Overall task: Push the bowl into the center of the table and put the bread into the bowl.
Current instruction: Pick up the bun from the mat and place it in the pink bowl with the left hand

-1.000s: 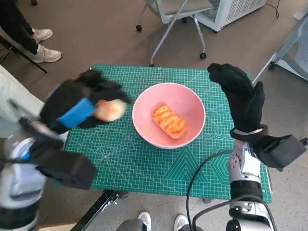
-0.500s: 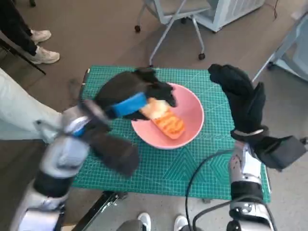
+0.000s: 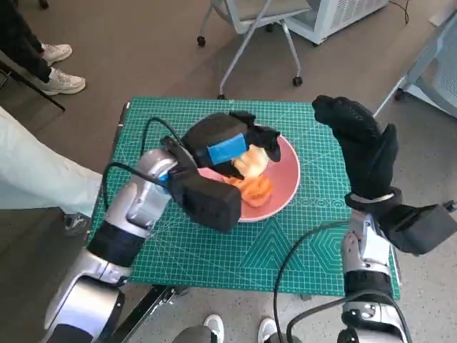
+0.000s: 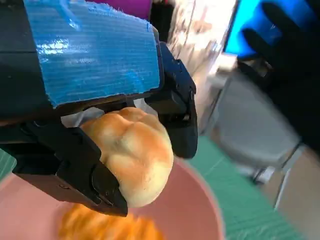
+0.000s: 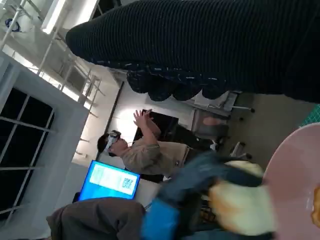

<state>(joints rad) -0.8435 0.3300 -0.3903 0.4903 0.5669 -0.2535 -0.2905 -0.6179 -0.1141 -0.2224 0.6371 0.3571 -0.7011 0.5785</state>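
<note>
From the head view I see the pink bowl [image 3: 285, 187] sitting near the middle of the green cutting mat [image 3: 300, 250] that covers the worktop. Inside it lies an orange-glazed bread piece [image 3: 253, 190], down on the bowl's floor.

A second piece, a pale round bread roll [image 3: 251, 162], is not resting in the bowl — it is held just above the orange piece, over the bowl's interior. My left hand [image 3: 227, 146] grips it. In the left wrist view the roll [image 4: 131, 155] sits pinched between the black fingers [image 4: 177, 112], one part of the hand pressing on its far side and another clamped under its near side, with the blue tape over the hand's back above it. The pink bowl [image 4: 200, 215] shows beneath, with the orange bread piece [image 4: 102, 227] as a blur directly under the roll.

My right hand [image 3: 360, 146] is raised beside the bowl's right rim, not touching it. Its gloved fingers are close together and hold nothing.

In the right wrist view the glove [image 5: 210, 50] fills the upper part of the picture. The roll [image 5: 240, 205] and bowl rim [image 5: 295, 170] appear blurred, and a person [image 5: 145, 150] sits in the background.
</note>
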